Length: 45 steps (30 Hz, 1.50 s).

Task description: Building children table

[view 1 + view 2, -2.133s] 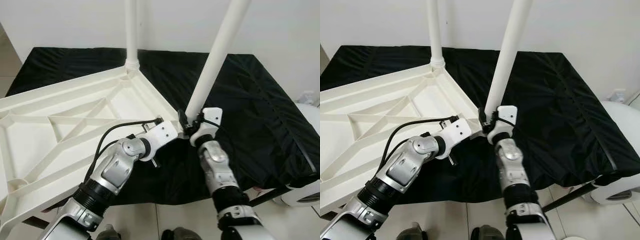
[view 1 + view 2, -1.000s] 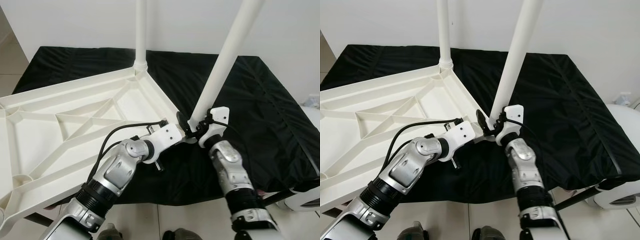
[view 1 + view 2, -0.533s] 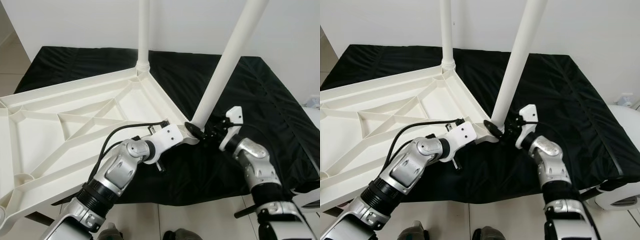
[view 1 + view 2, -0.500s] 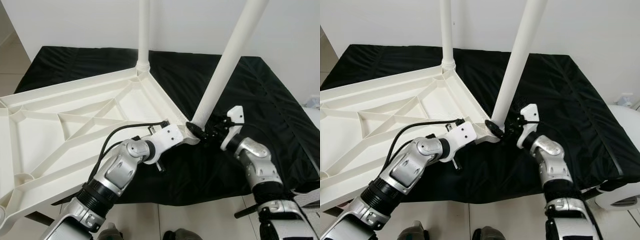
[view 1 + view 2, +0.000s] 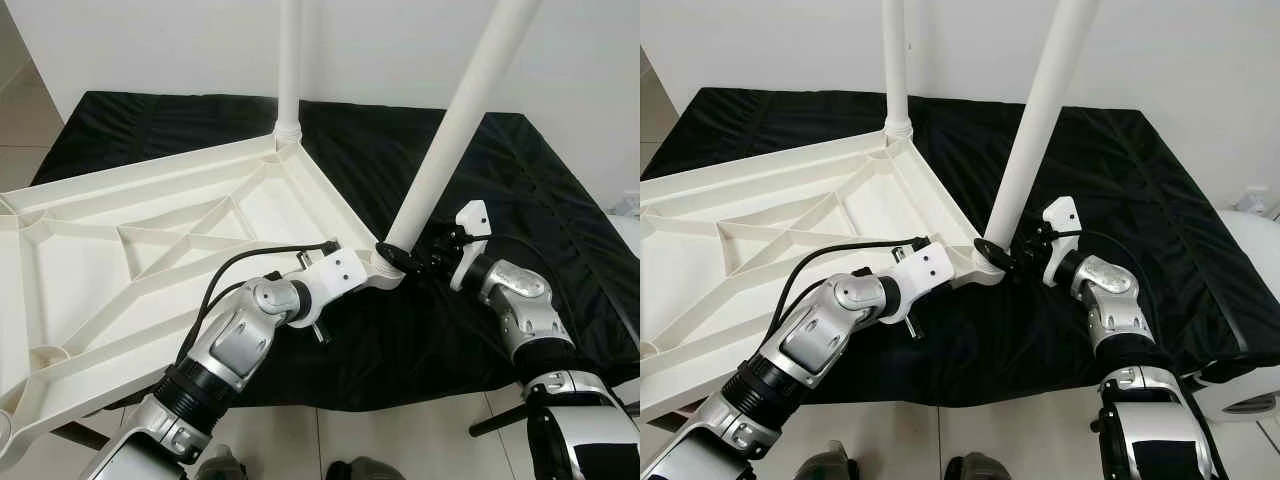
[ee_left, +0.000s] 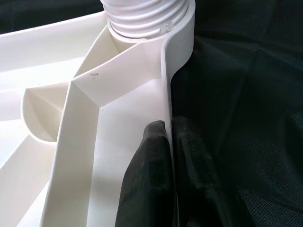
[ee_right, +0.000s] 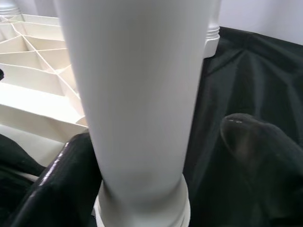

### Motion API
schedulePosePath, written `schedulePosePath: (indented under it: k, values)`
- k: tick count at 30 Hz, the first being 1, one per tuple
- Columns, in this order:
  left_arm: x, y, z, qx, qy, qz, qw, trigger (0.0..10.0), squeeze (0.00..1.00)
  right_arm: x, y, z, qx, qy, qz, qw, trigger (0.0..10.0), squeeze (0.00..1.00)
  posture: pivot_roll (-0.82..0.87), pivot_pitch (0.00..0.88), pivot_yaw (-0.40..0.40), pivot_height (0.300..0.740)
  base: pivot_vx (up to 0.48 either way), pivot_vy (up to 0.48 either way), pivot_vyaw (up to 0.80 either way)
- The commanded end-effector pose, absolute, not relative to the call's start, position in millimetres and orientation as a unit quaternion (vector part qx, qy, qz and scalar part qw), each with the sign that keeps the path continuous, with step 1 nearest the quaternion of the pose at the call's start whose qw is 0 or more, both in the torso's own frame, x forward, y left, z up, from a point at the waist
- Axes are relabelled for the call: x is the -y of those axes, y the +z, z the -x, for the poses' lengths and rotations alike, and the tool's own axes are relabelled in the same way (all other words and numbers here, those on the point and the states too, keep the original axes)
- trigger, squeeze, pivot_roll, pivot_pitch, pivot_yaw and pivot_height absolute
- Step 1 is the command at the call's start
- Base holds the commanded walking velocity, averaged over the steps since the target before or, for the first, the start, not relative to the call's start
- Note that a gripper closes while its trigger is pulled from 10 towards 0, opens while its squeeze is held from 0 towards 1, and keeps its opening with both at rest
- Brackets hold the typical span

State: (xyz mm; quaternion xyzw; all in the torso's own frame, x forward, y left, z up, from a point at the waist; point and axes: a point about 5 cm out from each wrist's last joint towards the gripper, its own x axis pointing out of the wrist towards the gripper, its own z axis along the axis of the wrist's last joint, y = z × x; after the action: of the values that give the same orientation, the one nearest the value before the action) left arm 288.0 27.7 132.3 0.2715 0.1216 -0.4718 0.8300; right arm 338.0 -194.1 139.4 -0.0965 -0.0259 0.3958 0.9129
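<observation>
Now your right pincer (image 5: 1012, 256) has swung round from below to the outer side of the white plastic table leg (image 5: 1038, 130), fingers straddling its base at the corner socket. Your left pincer (image 6: 166, 156) stays pinched on the rim of the upturned white ribbed tabletop (image 5: 130, 250), steadying it on the black cloth (image 5: 520, 190). Looks like a re-grip for another screwing turn.

Bright, even indoor light, soft shadows, eye views sharp; wrist views blur close up, esp. pincer fingers (image 7: 255, 142).
</observation>
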Motion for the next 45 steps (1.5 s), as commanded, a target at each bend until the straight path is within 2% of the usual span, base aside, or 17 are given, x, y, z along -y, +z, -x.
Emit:
schedulePosePath:
  k: [1,16,17,18,19,30,37,45]
  values:
    - [-18,143,-286,-0.088,-0.487,-0.272,0.825,10.0,0.0,198,141,-339,0.028,0.395,0.102,0.913,0.0,0.0,-0.01,0.0,-0.058,0.74,0.0,0.0,0.0]
    - [-18,142,-285,-0.089,-0.491,-0.272,0.823,10.0,0.0,200,129,-334,0.013,0.401,0.08,0.912,0.0,0.0,-0.01,0.0,-0.05,0.74,0.0,0.0,0.0]
    - [-18,142,-285,-0.09,-0.491,-0.273,0.823,10.0,0.0,201,128,-334,0.012,0.397,0.08,0.914,8.6,0.0,-0.01,0.0,-0.05,0.74,0.0,0.0,0.0]
    - [-18,142,-285,-0.09,-0.491,-0.273,0.823,10.0,0.0,201,128,-334,0.012,0.397,0.08,0.914,8.6,0.0,-0.01,0.0,-0.05,0.74,0.0,0.0,0.0]
    - [-18,142,-284,-0.09,-0.491,-0.273,0.822,10.0,0.0,201,126,-334,0.01,0.394,0.078,0.916,10.0,0.0,-0.01,0.0,-0.05,0.74,0.0,0.0,0.0]
    - [-19,141,-284,-0.091,-0.491,-0.274,0.822,10.0,0.0,194,122,-333,0.019,0.362,0.036,0.931,10.0,0.0,-0.01,0.0,-0.055,0.74,0.0,0.0,0.0]
    - [-19,141,-283,-0.092,-0.492,-0.275,0.821,10.0,0.0,171,119,-328,0.05,0.302,0.003,0.952,10.0,0.0,-0.01,0.0,-0.05,0.74,0.0,0.0,0.0]
    - [-18,141,-283,-0.09,-0.494,-0.275,0.82,10.0,0.0,159,124,-330,0.072,0.252,0.004,0.965,10.0,0.0,-0.01,0.0,-0.056,0.74,0.0,0.0,0.0]
